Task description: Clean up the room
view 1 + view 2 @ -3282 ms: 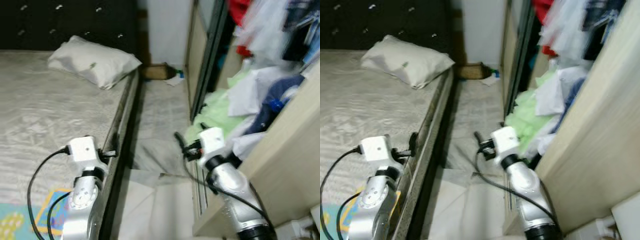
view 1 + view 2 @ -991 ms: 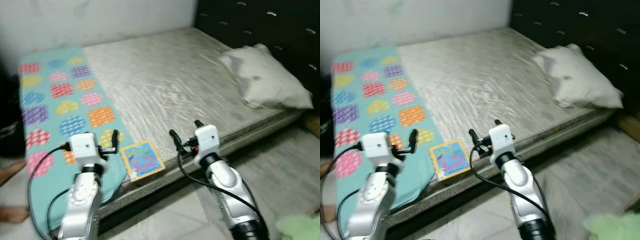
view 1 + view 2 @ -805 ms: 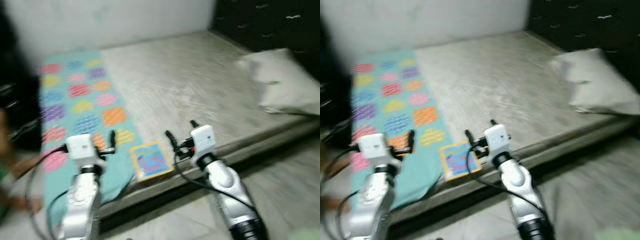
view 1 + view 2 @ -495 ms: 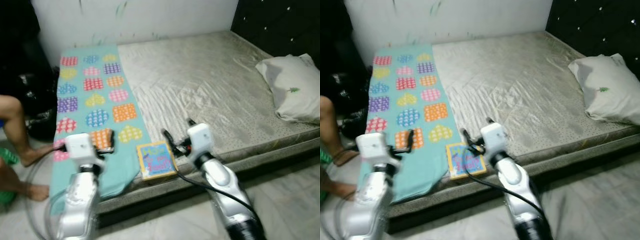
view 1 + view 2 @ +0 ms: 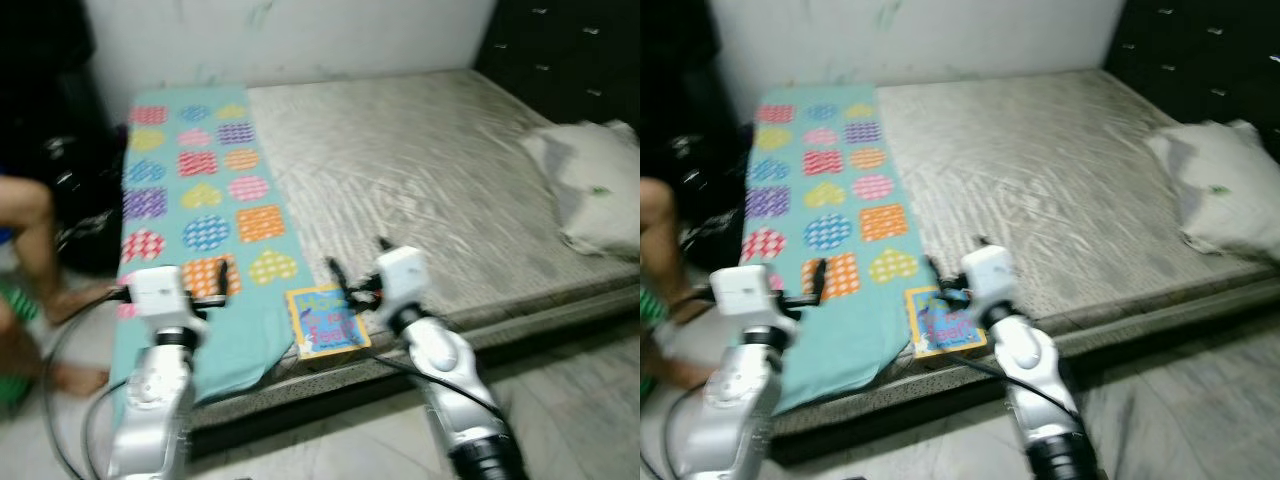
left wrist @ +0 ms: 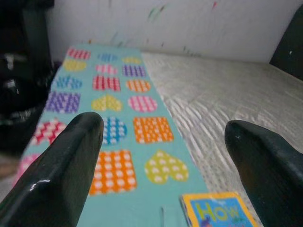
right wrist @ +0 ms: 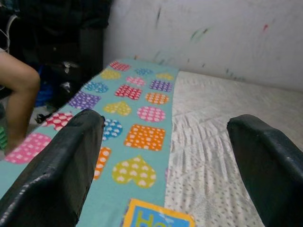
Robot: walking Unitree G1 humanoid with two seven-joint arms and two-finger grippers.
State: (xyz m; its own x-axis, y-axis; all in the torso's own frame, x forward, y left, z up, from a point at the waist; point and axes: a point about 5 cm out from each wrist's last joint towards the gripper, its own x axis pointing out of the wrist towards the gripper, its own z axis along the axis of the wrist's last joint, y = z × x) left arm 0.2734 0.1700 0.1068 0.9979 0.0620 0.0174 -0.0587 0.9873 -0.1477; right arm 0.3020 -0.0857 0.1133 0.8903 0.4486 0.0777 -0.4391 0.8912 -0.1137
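One children's book (image 5: 327,321) lies flat at the bed's near edge, beside the teal heart blanket (image 5: 205,215). Your left gripper (image 6: 161,156) hovers over the blanket and your right gripper (image 7: 165,156) over the book, fingers spread. It's likely thin and stiff; pinch its overhanging edge.

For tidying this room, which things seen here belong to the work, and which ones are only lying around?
Belong to the job:
- book at the mattress edge
- teal heart blanket
- right gripper, open, above the book
- left gripper, open, over the blanket

Just there:
- pillow
- mattress
- a person's leg
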